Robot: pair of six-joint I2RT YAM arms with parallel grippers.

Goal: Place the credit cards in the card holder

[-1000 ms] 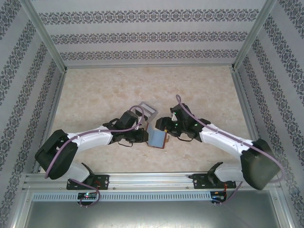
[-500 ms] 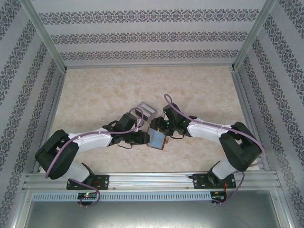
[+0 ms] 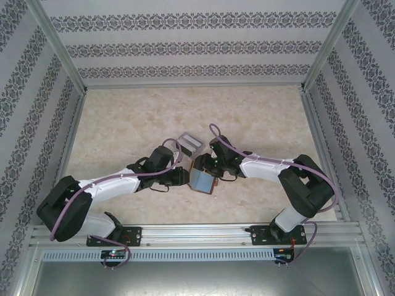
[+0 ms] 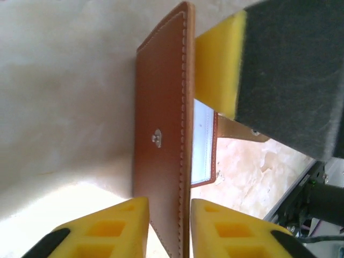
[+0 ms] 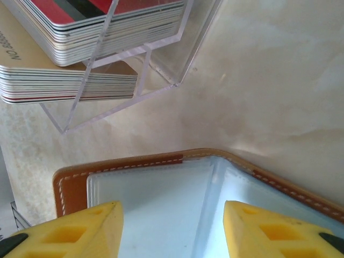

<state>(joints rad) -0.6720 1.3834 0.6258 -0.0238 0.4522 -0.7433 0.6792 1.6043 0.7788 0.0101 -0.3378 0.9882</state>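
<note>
The orange-brown card holder stands open on the table between both arms, its grey inside facing up at the right wrist camera. My left gripper is shut on one brown flap, the one with the pale snap. From the right, my right gripper hangs open just above the grey inside, with nothing between its fingers; in the top view it sits at the holder's far edge. The credit cards lie in two stacks, the top one dark red, in a clear tray beyond the holder.
The clear plastic tray sits just behind the holder, close to both wrists. A yellow pad of the right gripper comes close to the holder's top edge in the left wrist view. A metal rail runs along the near edge.
The right arm has swung left and folded in, bringing its gripper over the open holder. The left gripper and the holder have shifted slightly.
</note>
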